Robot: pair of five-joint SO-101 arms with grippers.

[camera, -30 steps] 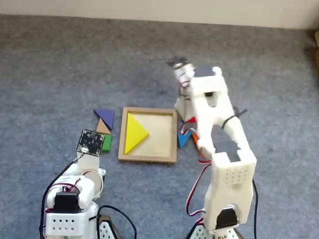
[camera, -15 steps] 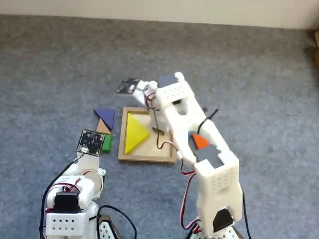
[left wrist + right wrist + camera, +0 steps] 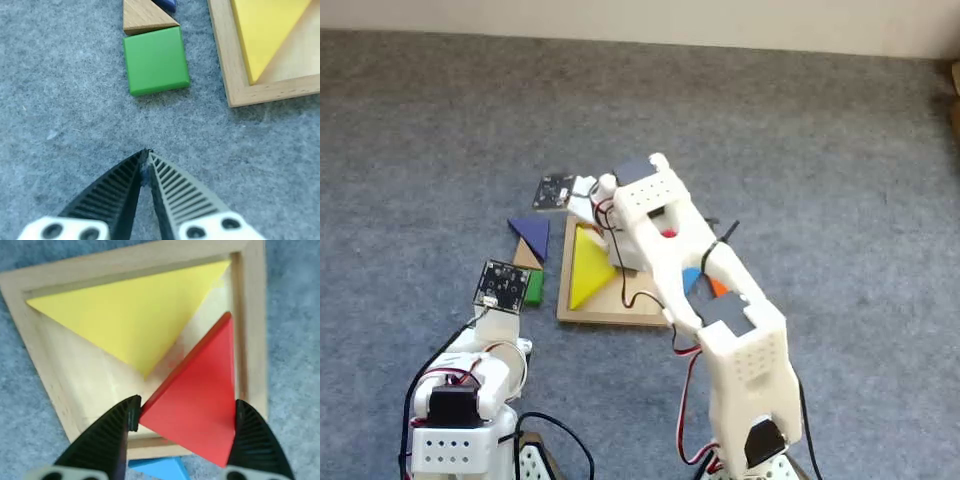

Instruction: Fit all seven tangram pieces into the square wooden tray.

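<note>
We find the right arm [image 3: 665, 235] stretched over the tray [image 3: 251, 330], right gripper [image 3: 185, 412] clamped on the red triangle [image 3: 200, 405]; left gripper [image 3: 147, 159] fingers together.

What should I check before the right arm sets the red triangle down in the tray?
1. Grip: the right gripper clamps the red triangle by its edges: ok.
2. The yellow triangle lies flat inside the tray: ok.
3. Bare tray floor beside it for the new piece: ok.
4. Red triangle lined up inside the rim: cannot tell, it covers part of the rim from the wrist view.
5. The left gripper is shut and apart from the tray: ok.
</note>
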